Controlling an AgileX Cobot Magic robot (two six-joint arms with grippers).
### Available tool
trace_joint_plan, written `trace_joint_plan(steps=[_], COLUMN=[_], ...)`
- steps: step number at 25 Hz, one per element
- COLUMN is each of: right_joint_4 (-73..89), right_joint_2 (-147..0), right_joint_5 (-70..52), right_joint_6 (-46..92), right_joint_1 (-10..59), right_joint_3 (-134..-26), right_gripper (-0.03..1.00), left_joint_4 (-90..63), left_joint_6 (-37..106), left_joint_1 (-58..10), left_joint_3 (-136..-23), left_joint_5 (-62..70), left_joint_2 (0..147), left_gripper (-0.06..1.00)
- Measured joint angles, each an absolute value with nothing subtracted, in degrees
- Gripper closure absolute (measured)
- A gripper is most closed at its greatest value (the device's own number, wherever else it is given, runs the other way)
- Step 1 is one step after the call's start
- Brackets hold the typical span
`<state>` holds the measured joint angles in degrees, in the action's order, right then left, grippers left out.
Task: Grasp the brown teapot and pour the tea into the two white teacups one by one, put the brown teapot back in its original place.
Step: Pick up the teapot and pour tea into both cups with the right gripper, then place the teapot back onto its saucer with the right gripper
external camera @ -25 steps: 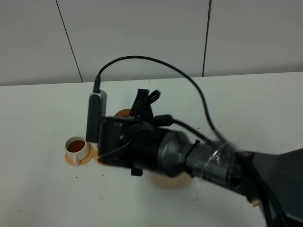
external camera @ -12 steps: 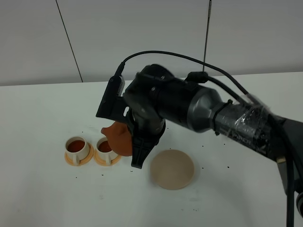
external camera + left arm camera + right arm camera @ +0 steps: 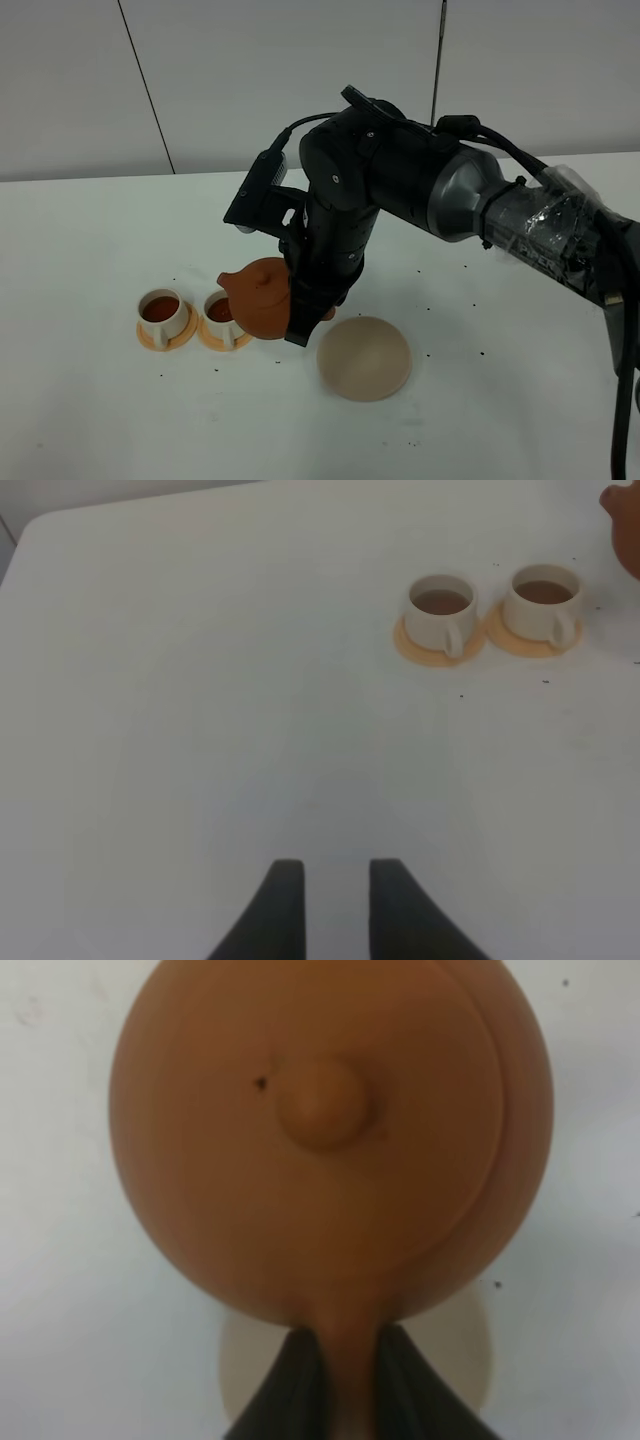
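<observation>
Holding the brown teapot (image 3: 264, 297) by its straight handle, the right gripper (image 3: 342, 1385) has its fingers pinched tight on it. Compared w/ half a second ago, the pot has come more level and the arm has stayed beside the two white teacups (image 3: 192, 316); both cups now show dark tea inside, so pouring looks finished. The pot hangs just beside the nearer cup, not yet over the beige coaster (image 3: 363, 357), which lies bare to the right. Next step is probably to carry it there. The left gripper (image 3: 328, 905) is far from the cups, fingers spread & holding nothing
</observation>
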<state>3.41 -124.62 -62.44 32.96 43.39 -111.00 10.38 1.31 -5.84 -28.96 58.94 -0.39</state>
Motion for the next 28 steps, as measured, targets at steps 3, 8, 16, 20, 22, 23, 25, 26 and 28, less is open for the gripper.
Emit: trace_joint_plan(steps=[3, 8, 16, 20, 22, 23, 25, 26, 28], right_joint_4=[3.83, 4.02, 3.09, 0.00, 0.00, 0.00, -0.37, -0.92, -2.37], right_joint_2=[-125.60, -126.00, -126.00, -125.74, -125.05, -124.20, -122.56, -121.60, -119.68], right_joint_5=[-62.12, -61.15, -61.28, -65.19, -65.99, -66.15, -66.39, -66.43, -65.65], right_joint_6=[33.00, 33.07, 32.52, 30.32, 29.59, 29.02, 27.87, 27.22, 25.71], right_joint_1=[43.19, 43.19, 43.19, 43.03, 42.46, 41.97, 41.24, 40.91, 40.42], right_joint_3=[-111.06, -111.13, -111.33, -111.45, -111.45, -111.45, -111.45, -111.32, -109.48], right_gripper=[0.87, 0.87, 0.87, 0.87, 0.87, 0.87, 0.87, 0.87, 0.87], left_joint_4=[10.38, 10.38, 10.38, 10.38, 10.38, 10.38, 10.38, 10.38, 10.38], left_joint_6=[1.31, 1.31, 1.31, 1.31, 1.31, 1.31, 1.31, 1.31, 1.31], left_joint_1=[-5.84, -5.84, -5.84, -5.84, -5.84, -5.84, -5.84, -5.84, -5.84], left_joint_3=[-28.96, -28.96, -28.96, -28.96, -28.96, -28.96, -28.96, -28.96, -28.96], left_joint_5=[58.94, 58.94, 58.94, 58.94, 58.94, 58.94, 58.94, 58.94, 58.94], left_joint_2=[-0.39, -0.39, -0.39, -0.39, -0.39, -0.39, -0.39, -0.39, -0.39], left_gripper=[0.71, 0.71, 0.71, 0.71, 0.71, 0.71, 0.71, 0.71, 0.71])
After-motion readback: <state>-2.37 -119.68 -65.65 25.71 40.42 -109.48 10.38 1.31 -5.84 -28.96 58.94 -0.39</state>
